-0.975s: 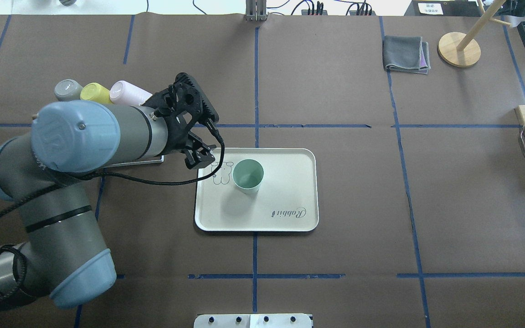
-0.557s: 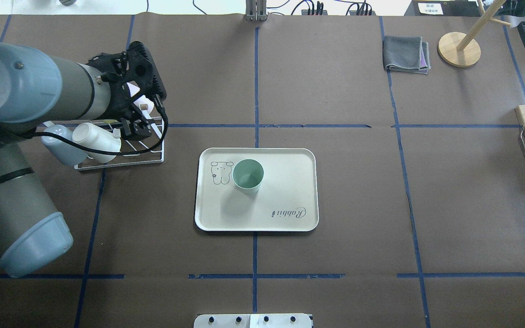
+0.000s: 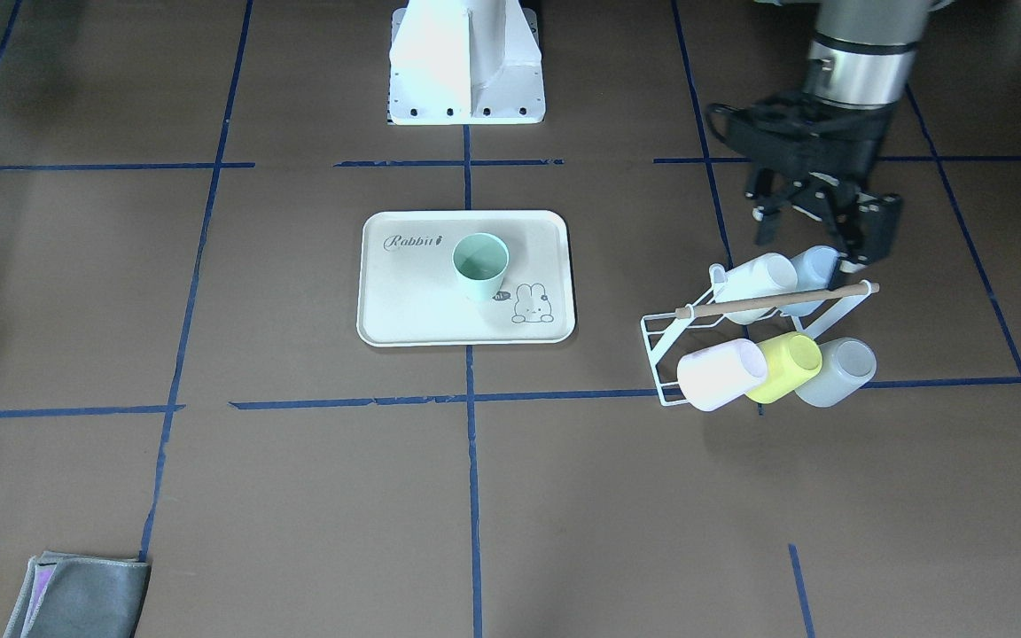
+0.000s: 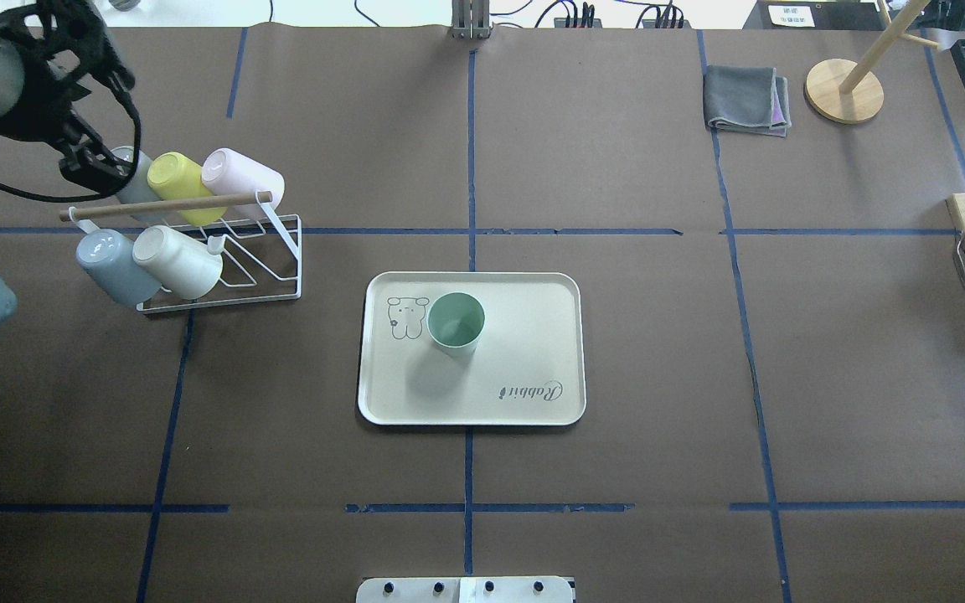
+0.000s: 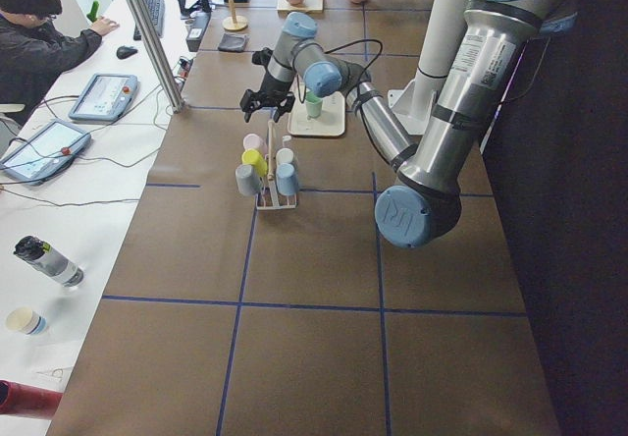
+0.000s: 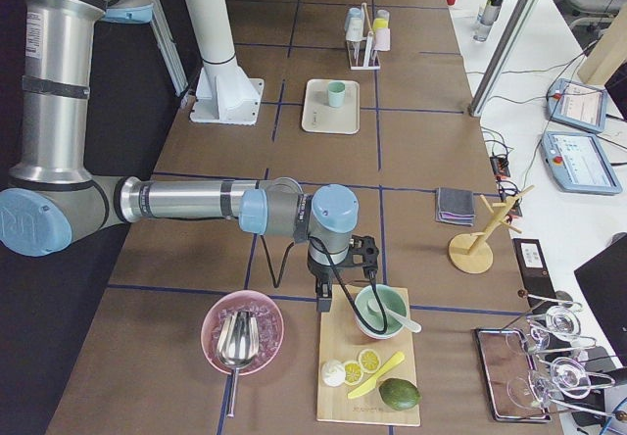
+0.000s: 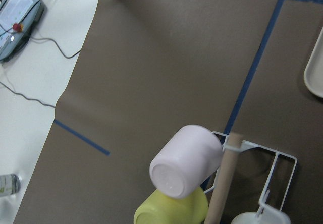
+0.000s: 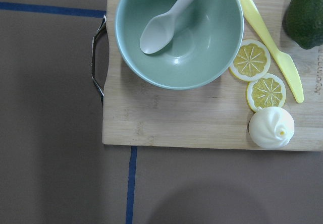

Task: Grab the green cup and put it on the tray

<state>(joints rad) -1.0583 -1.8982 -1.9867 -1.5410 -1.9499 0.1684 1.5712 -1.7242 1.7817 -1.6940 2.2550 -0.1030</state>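
Observation:
The mint green cup (image 4: 456, 322) stands upright on the cream Rabbit tray (image 4: 524, 360), next to the bunny drawing; it also shows in the front view (image 3: 480, 264) on the tray (image 3: 413, 310). My left gripper (image 3: 816, 235) is open and empty. It hangs above the robot-side end of the cup rack, far from the tray, and shows at the top left of the overhead view (image 4: 90, 163). My right gripper (image 6: 345, 276) shows only in the exterior right view, over a wooden board far from the tray. It is open.
A white wire rack (image 4: 235, 260) holds pink (image 7: 184, 161), yellow-green (image 7: 171, 210), grey, pale blue and white cups. A grey cloth (image 4: 746, 99) and a wooden stand (image 4: 843, 90) sit at the back right. A cutting board (image 8: 166, 123) carries a green bowl (image 8: 202, 47).
My left arm has pulled back from the tray's left edge to the far left, above the cup rack. The green cup has stayed upright on the tray.

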